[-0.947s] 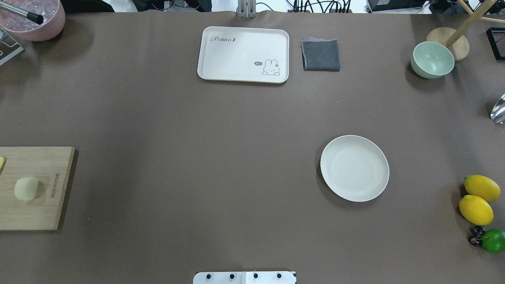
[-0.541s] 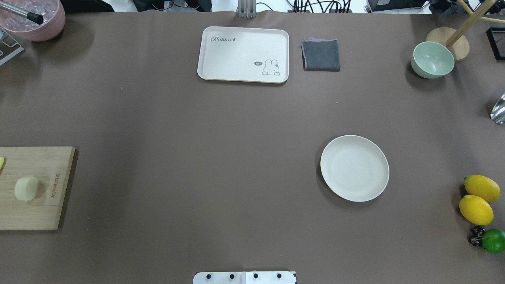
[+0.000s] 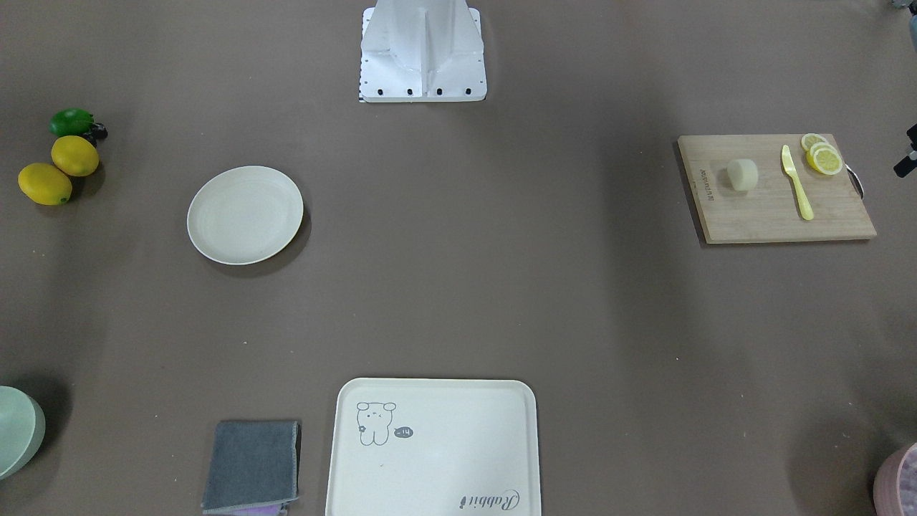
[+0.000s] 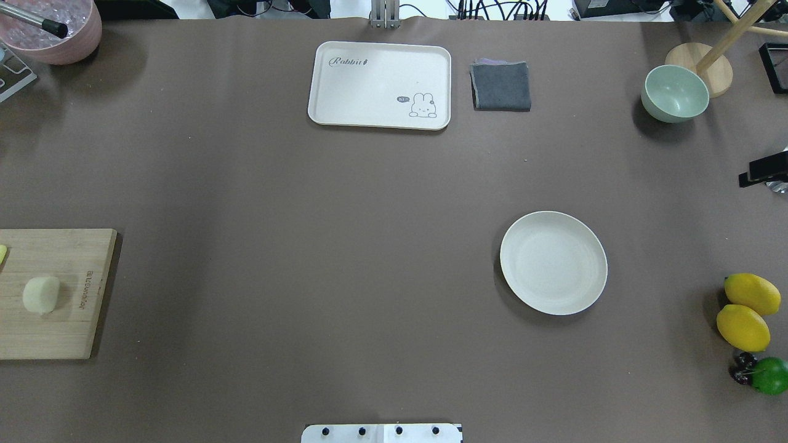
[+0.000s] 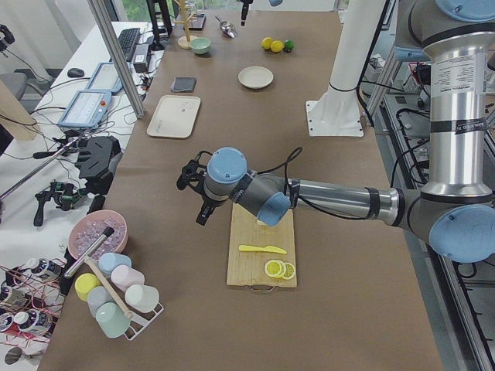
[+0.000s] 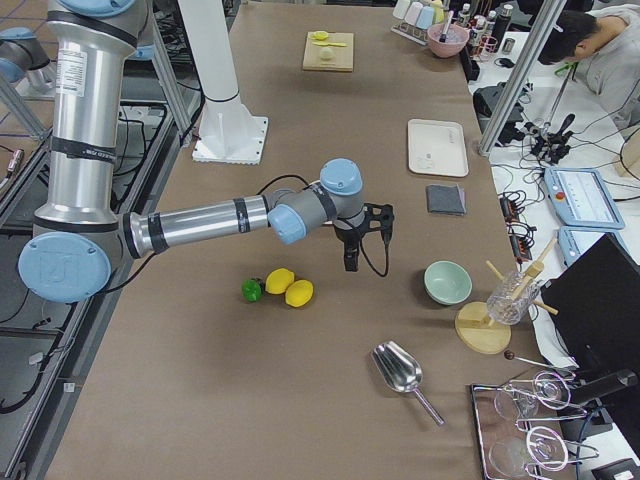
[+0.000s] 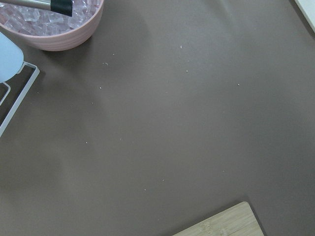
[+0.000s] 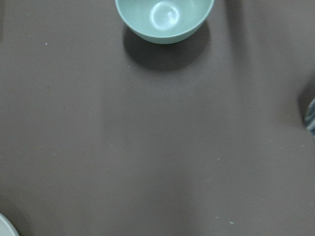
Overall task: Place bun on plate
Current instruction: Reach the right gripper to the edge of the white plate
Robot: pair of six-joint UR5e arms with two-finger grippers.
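Note:
The bun (image 4: pixel 41 294) (image 3: pixel 742 174), a small pale lump, lies on a wooden cutting board (image 4: pixel 61 332) at the table's left edge. The round cream plate (image 4: pixel 553 263) (image 3: pixel 245 214) (image 5: pixel 255 77) sits bare on the right half, far from the bun. My left gripper (image 5: pixel 201 209) hangs over the table just beyond the board, away from the bun; it is open. Only a black piece of my right gripper (image 4: pixel 763 171) (image 6: pixel 352 255) shows at the right edge, between the green bowl and the lemons; it is open.
A yellow knife (image 3: pixel 797 183) and lemon slices (image 3: pixel 822 156) share the board. At the far side lie a cream tray (image 4: pixel 380 85), a grey cloth (image 4: pixel 500 86) and a green bowl (image 4: pixel 675 92). Lemons (image 4: pixel 745 311) and a lime (image 4: pixel 769 375) sit right, a pink ice bowl (image 4: pixel 52 27) far left.
A black part of my right gripper has come into the overhead view at the right edge. The bun, plate and other objects have not moved.

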